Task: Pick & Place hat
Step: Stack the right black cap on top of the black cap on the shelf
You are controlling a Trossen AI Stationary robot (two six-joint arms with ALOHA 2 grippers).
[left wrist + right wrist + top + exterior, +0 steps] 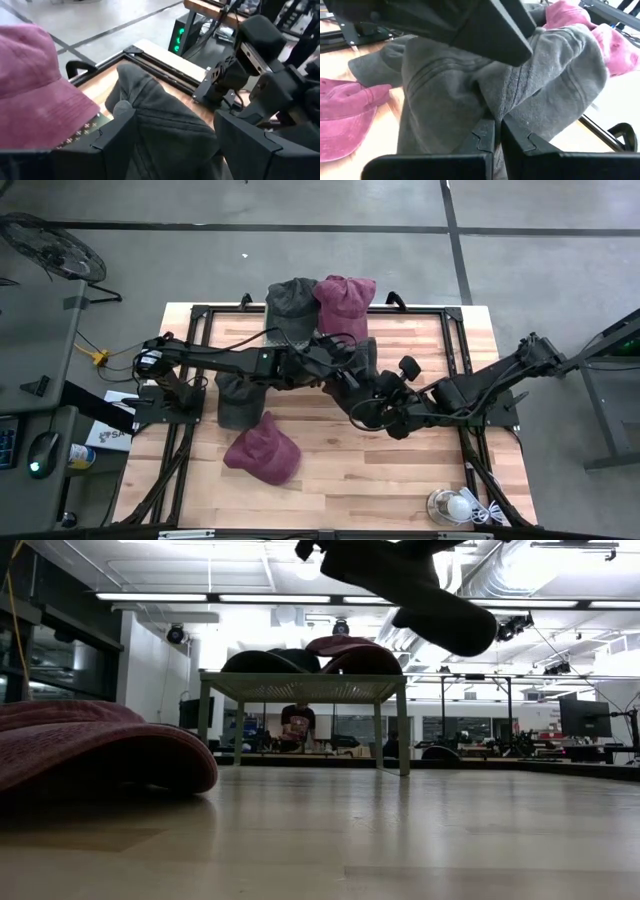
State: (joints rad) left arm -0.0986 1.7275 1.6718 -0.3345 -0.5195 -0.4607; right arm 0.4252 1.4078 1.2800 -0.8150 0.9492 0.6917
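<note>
A dark grey hat [362, 357] hangs above the middle of the table, between the two arms; in the low view the grey hat [410, 585] is well clear of the wood. My left gripper [175, 120] comes from the table's left and is part open around it. My right gripper [497, 122] comes from the right and is shut on the same hat. A second grey hat [237, 398] and a maroon hat [263, 450] lie on the tabletop to the near left. My left gripper does not yet hold the grey hat's bunched crown [160, 115] between its two fingers [117, 130], which stand wide apart with cloth filling the gap. The hat is lifted clear of the table. My right gripper pinches a fold of the same hat's cloth [490, 100] between its nearly closed fingertips [482, 132], several layers gathered. The cloth drapes over and around the fingers, and the left gripper sits close above the pinch.
On a raised rack [300, 688] at the table's far edge rest a grey hat [292, 298] and a maroon hat [346, 298]. A lamp bulb with cord [455, 506] lies at the near right corner. Bare wood [400, 470] shows near and right of centre.
</note>
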